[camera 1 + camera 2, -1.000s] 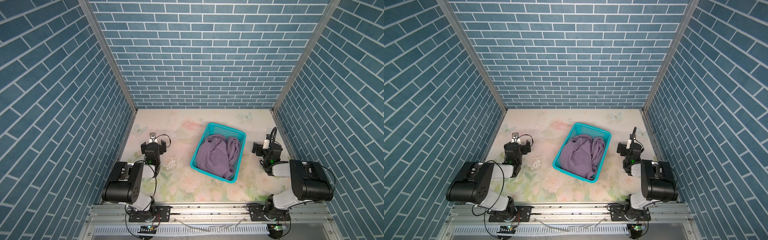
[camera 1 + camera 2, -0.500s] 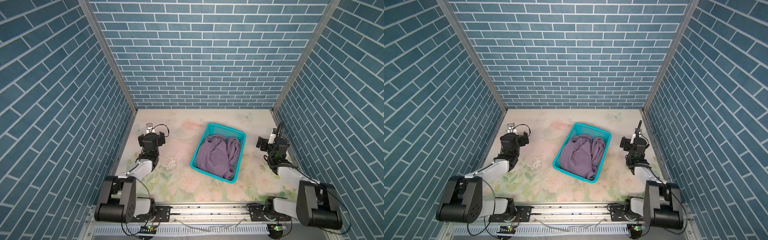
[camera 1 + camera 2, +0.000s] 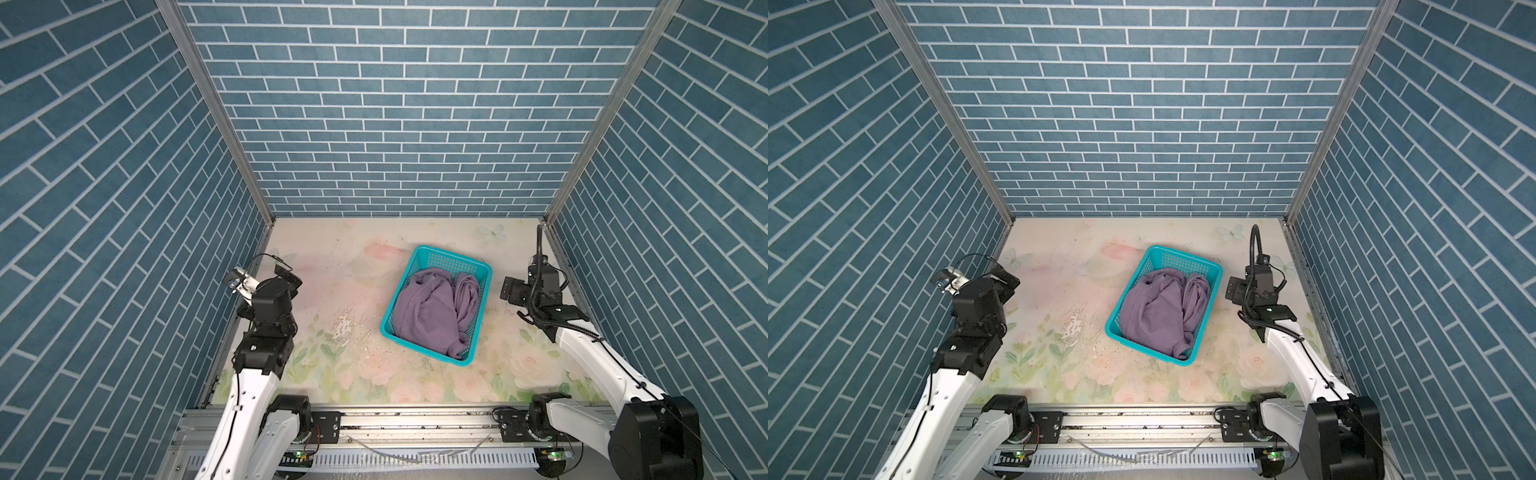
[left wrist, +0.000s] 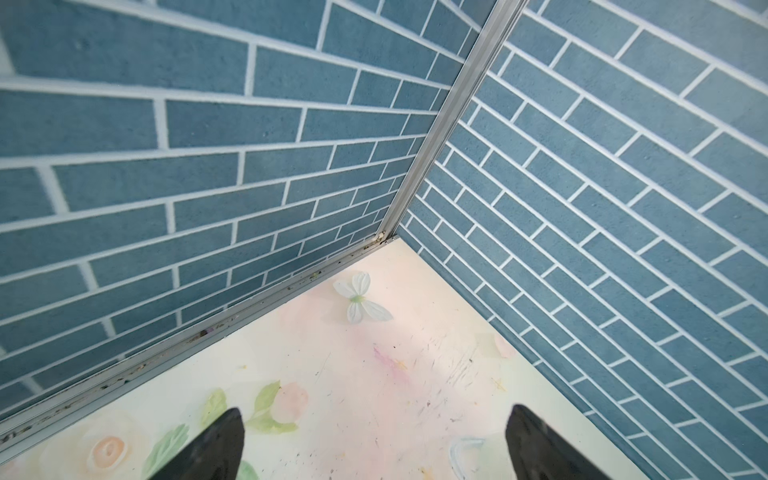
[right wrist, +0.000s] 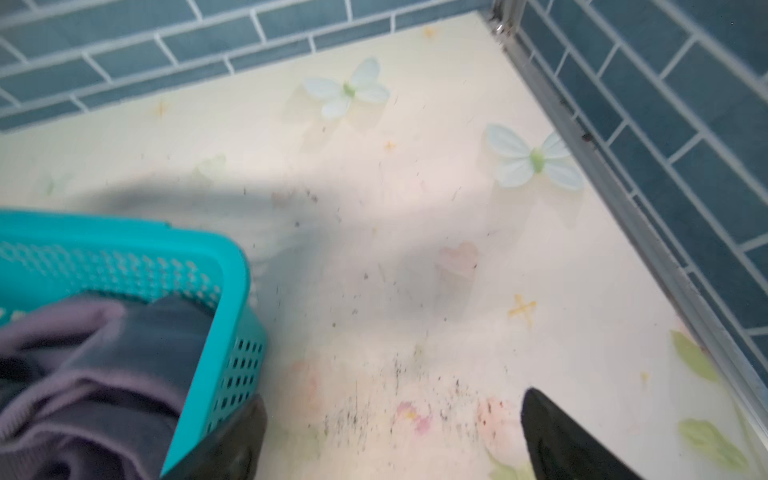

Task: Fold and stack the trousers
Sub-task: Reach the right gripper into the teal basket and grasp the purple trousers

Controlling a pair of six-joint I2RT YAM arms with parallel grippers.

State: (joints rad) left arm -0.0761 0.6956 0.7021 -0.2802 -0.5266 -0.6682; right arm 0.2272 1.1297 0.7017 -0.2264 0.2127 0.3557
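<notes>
Both hands were empty. Left hand (image 4: 376, 411) had its jaws spread wide over bare desk (image 4: 374, 353) near a back corner. Right hand (image 5: 395, 397) was likewise wide, gripping nothing, just beside the teal mesh basket (image 5: 124, 230). Trousers (image 3: 432, 316) lay crumpled inside that basket. Judged: nothing was done yet; lifting out, spreading, folding and stacking all remained.

A robot test cell in a lab is shown: a floral-printed tabletop (image 3: 353, 257) is boxed in by blue brick-patterned panels (image 3: 399, 104) joined by aluminium posts (image 3: 219, 112), and two white robot arms (image 3: 245, 399) are mounted on a metal rail (image 3: 415, 419).
</notes>
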